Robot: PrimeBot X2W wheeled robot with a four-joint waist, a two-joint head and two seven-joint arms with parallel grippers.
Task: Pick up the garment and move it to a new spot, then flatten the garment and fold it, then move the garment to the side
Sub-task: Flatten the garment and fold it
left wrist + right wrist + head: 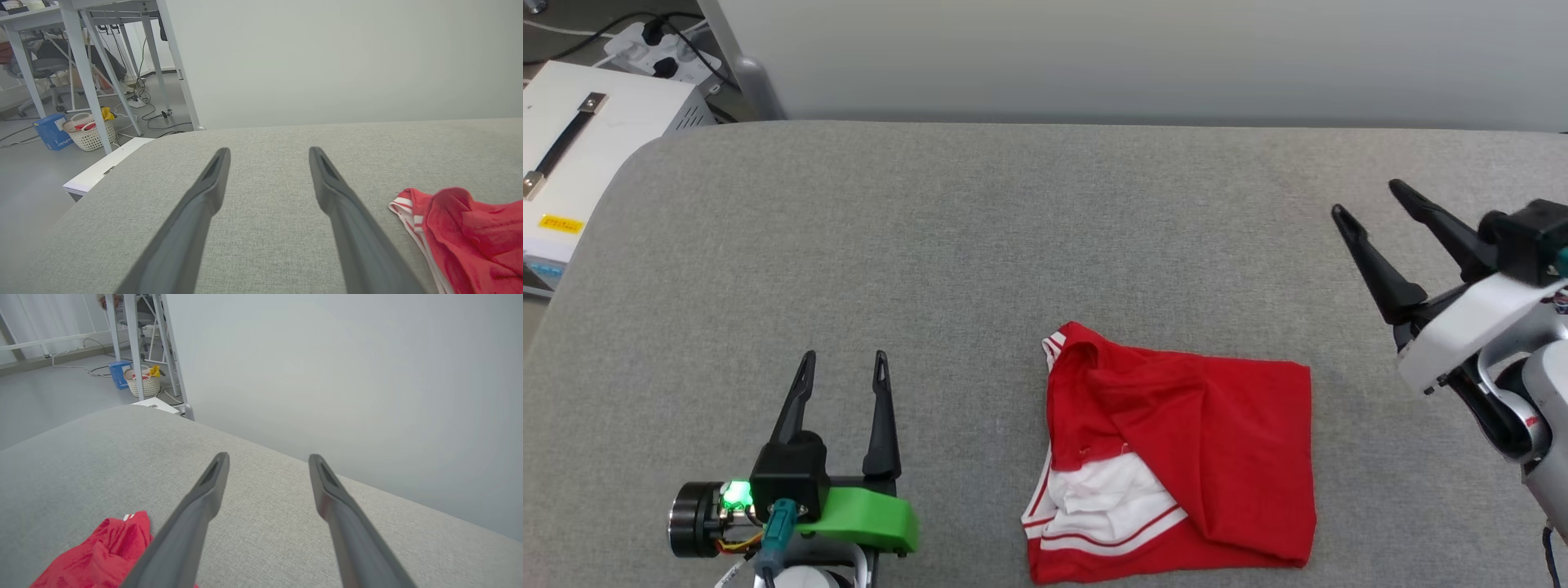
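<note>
Grey table (pixel 931 245), garment (pixel 1217 441) between wide-open, empty left tool (pixel 845 357) and right tool (pixel 1368 198).

A big grey cloth top (pixel 1013 245) is lying flat. A plain pale wall (pixel 1143 57) is standing behind it. A white box (pixel 605 131) with a black handle is sitting just off its left corner. White table legs (pixel 83 73) are standing on a grey floor (pixel 24 183). A white basket (pixel 90 136) and a blue box (pixel 51 131) are sitting beside them.
</note>
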